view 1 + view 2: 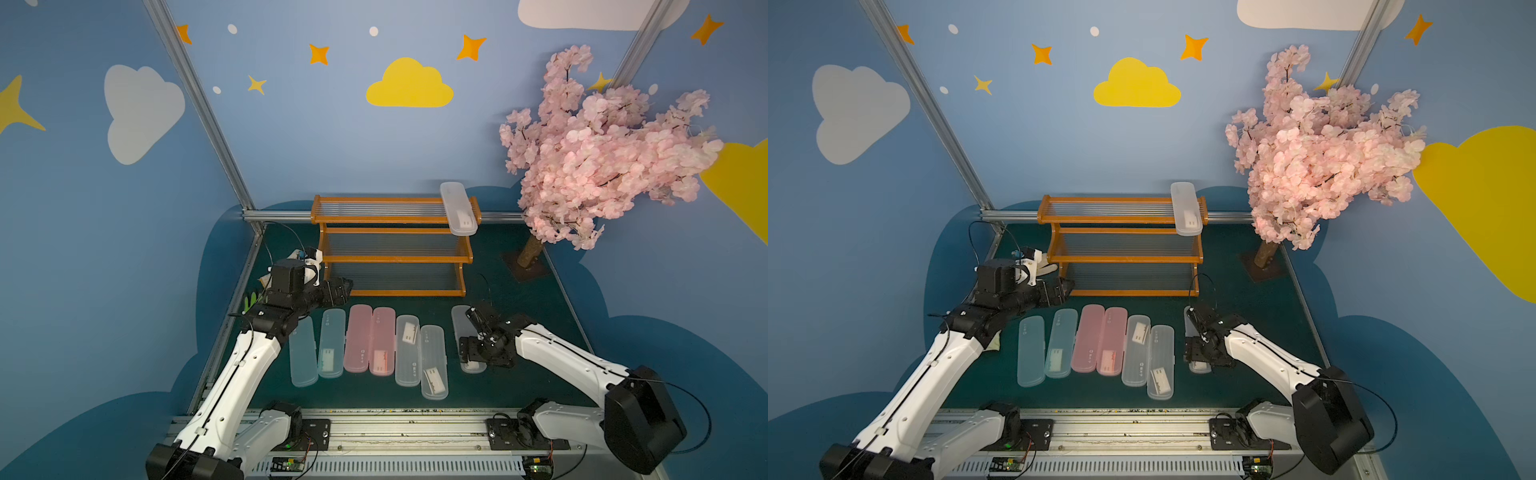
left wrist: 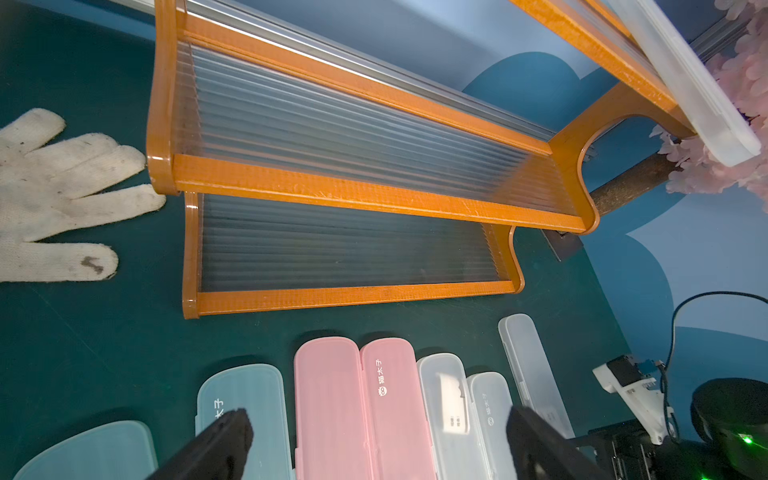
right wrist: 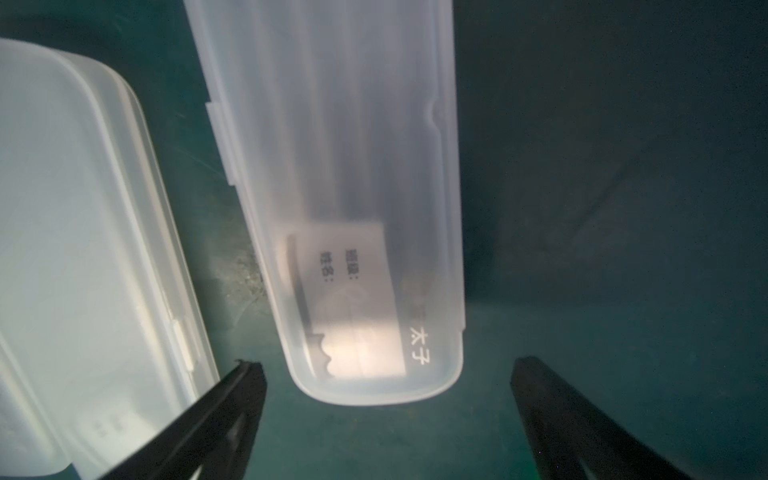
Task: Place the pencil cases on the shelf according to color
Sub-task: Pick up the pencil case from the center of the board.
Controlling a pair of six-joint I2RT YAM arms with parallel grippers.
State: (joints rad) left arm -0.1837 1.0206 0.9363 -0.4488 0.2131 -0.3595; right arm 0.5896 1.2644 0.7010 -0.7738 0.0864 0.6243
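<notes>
**Pencil cases (image 1: 383, 341): one up, seven waiting below the shelf (image 1: 392, 245)**

One frosted clear case (image 1: 458, 208) is already on the top tier (image 1: 374, 205), at the shelf's end on the robot's right. It lies across the tier's depth, not along it, and its near end pokes out past the front rail. That looks like the start of a clear-coloured row up there.

The other seven lie flat on the green mat (image 1: 540, 299) in front of the shelf's lowest step, already grouped by colour. The blue pair (image 1: 332, 343) sits off the shelf's left corner, the pink pair (image 1: 358, 338) is beside them and the clear pair (image 1: 407, 351) comes after that. Every one has its long axis running toward the shelf, one rounded end aimed at it and the other aimed back at the robot.

The action is at the lone clear case (image 3: 353, 166), set a little apart from the row, opposite the shelf's right corner. The right gripper (image 3: 388, 365) hangs over its end farthest from the shelf, jaws spread wide, one either side of the narrow width and neither touching. That makes sense to me: closing across the short side would pinch the two long edges.

The left gripper (image 2: 378, 415) hovers low by the shelf's left front corner, near a white glove (image 2: 54, 195). Its fingers are spread too, with nothing between them. I'd say it's keeping out of the way.
</notes>
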